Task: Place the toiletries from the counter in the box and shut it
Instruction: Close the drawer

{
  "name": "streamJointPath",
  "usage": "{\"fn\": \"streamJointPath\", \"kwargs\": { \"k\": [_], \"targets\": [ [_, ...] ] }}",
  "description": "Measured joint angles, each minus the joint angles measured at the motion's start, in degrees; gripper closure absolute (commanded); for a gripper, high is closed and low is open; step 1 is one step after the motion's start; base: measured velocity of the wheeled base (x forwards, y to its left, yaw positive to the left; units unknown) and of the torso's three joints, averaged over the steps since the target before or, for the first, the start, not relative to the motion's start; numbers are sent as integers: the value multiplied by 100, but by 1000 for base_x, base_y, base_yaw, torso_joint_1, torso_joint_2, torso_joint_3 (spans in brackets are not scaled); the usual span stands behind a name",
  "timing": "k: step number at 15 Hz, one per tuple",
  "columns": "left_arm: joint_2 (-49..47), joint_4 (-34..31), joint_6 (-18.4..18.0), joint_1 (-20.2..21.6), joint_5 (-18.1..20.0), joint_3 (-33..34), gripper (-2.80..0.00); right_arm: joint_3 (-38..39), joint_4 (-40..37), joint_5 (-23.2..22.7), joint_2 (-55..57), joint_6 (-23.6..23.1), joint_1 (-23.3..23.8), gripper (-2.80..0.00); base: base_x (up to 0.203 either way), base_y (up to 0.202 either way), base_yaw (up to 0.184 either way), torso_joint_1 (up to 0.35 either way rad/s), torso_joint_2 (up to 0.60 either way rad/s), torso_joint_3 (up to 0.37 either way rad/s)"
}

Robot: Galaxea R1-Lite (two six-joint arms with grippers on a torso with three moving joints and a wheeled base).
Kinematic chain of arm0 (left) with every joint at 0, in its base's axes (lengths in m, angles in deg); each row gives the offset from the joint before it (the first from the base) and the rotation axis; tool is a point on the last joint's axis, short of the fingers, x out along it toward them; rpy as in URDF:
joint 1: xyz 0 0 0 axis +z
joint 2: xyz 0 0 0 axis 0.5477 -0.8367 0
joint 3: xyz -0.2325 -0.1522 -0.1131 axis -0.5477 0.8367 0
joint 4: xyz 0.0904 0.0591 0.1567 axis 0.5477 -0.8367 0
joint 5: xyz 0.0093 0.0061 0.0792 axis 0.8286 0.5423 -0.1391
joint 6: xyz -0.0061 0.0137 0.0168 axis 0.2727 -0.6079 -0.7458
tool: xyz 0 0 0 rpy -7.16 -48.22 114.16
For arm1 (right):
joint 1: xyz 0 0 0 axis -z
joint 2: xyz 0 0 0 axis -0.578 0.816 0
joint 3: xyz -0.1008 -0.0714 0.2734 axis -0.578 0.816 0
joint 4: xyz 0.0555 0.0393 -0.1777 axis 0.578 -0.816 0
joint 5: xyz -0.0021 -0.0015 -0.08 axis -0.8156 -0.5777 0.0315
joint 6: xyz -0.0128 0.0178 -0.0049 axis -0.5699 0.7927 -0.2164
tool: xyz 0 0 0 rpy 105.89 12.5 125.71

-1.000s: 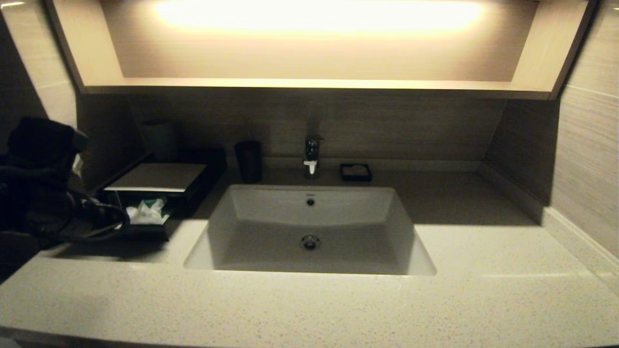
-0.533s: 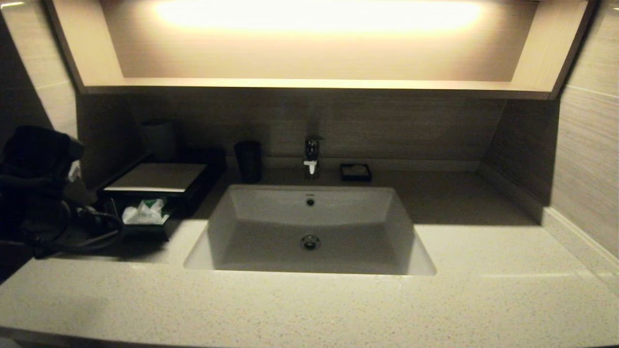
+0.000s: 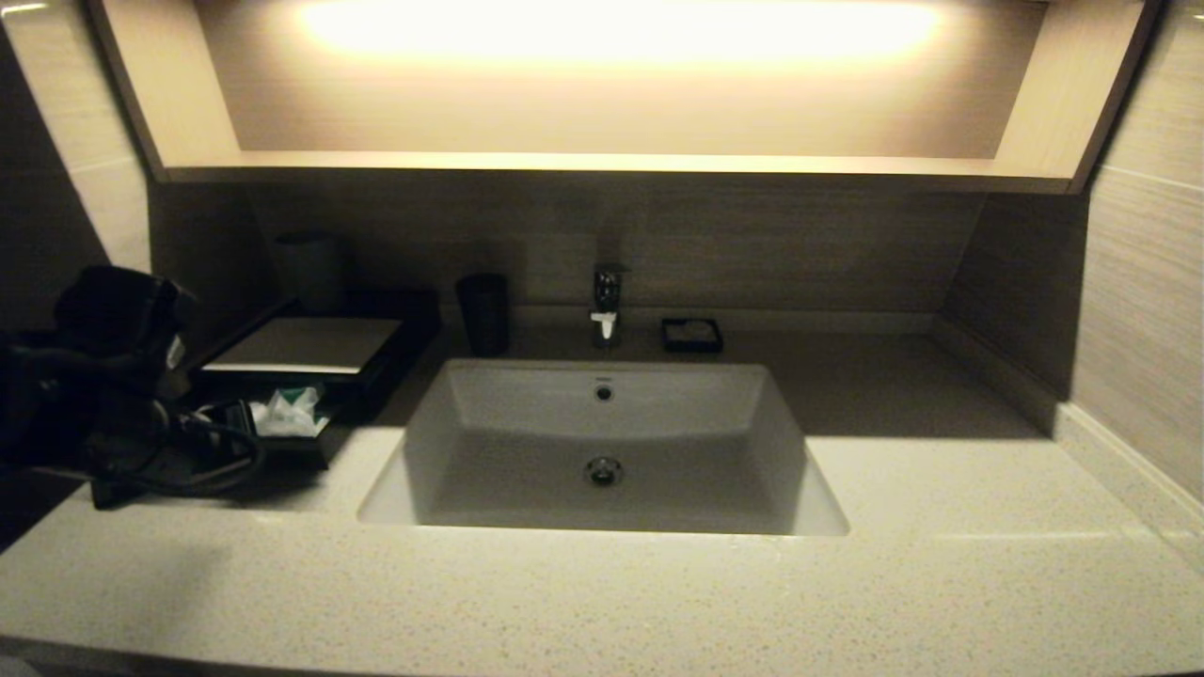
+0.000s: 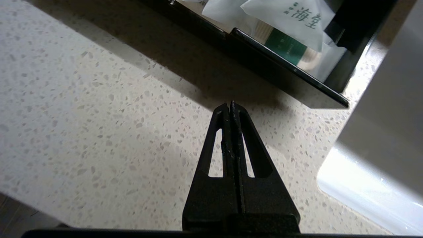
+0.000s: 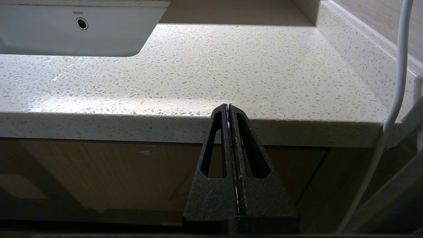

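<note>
The black box (image 3: 376, 362) with its pale top panel stands on the counter (image 3: 602, 602) to the left of the sink (image 3: 527, 470). Its front tray (image 4: 281, 76) is pulled out. White packets with green labels (image 3: 287, 414) lie in it; they also show in the left wrist view (image 4: 290, 19). My left gripper (image 4: 231, 105) is shut and empty. It is low over the counter, just in front of the tray's front wall. My right gripper (image 5: 228, 106) is shut and empty. It sits just in front of the counter's front edge, a little above the counter top, and is out of the head view.
A black cup (image 3: 483, 313), a faucet (image 3: 607, 301) and a small black soap dish (image 3: 692, 335) stand behind the sink. A grey cup (image 3: 310, 268) stands behind the box. A shelf hangs above. A white cable (image 5: 396, 82) runs beside the right gripper.
My left arm has dropped lower and shifted right towards the tray's front. The tray, the packets and the right arm have not moved.
</note>
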Motion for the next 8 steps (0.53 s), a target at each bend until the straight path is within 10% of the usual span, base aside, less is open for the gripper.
{"fn": "streamJointPath", "kwargs": {
  "k": [8],
  "targets": [
    [-304, 193, -2, -6, 11, -68, 0, 0, -1, -1, 0, 2, 0, 0, 0, 0, 0, 0, 0, 0]
  ]
}}
